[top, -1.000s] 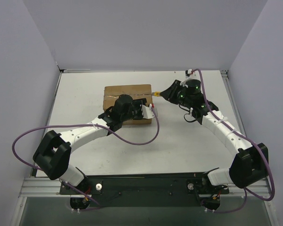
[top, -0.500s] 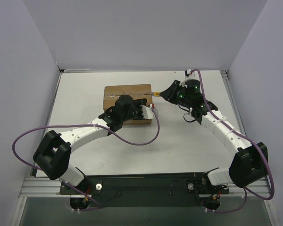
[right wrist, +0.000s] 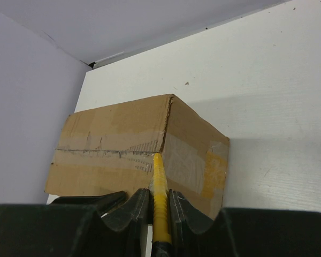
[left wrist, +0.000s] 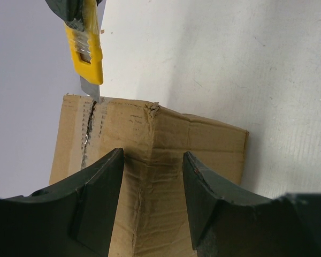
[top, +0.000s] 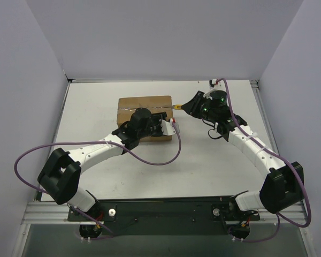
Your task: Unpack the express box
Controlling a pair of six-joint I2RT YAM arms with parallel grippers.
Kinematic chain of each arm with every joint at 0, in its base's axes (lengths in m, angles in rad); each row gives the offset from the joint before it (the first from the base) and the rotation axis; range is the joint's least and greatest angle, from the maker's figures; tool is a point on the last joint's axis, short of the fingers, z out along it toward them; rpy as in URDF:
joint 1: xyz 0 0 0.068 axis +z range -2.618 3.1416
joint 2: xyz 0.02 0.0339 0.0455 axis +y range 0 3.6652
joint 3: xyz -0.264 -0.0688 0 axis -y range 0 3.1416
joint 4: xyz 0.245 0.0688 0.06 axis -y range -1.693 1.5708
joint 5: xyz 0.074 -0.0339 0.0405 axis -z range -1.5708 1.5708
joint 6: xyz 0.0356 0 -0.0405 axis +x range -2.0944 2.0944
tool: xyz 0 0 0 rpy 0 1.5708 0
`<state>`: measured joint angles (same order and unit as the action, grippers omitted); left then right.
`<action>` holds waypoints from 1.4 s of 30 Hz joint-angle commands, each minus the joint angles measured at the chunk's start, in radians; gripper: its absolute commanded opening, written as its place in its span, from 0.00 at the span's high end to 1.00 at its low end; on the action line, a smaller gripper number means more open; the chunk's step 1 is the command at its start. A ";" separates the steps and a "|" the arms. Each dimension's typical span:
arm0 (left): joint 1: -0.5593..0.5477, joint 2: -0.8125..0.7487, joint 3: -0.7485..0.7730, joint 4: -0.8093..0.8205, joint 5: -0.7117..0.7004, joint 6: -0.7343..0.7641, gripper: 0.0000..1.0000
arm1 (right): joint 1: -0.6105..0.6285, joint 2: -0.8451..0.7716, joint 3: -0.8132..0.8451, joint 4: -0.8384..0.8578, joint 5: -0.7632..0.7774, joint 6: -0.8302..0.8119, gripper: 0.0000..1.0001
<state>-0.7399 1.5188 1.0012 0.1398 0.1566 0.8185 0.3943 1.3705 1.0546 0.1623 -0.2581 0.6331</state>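
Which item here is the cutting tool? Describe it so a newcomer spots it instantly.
Start at the brown cardboard box on the white table. At its right end, the right end effector grips a slim knife, blade at the tape seam. It is the only bright yellow thing there.

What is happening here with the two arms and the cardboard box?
The right gripper is shut on a yellow utility knife, with the blade at the end of the taped seam on the express box. The left gripper is open and straddles a corner of the box. The box is not yet open.
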 commanded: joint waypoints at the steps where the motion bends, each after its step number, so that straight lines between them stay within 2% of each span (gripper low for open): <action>1: -0.007 0.003 0.022 0.047 -0.005 -0.013 0.43 | 0.005 -0.033 0.027 0.045 0.028 -0.026 1.00; 27: -0.009 0.015 0.020 0.052 -0.011 -0.015 0.42 | 0.023 -0.042 0.033 0.033 0.057 -0.069 1.00; 42: -0.009 0.029 0.024 0.078 -0.020 -0.035 0.43 | 0.021 0.010 0.076 -0.064 -0.013 -0.072 1.00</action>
<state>-0.7448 1.5356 1.0012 0.1661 0.1444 0.8078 0.4133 1.3746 1.0817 0.1230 -0.2329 0.5758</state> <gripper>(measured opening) 0.577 0.179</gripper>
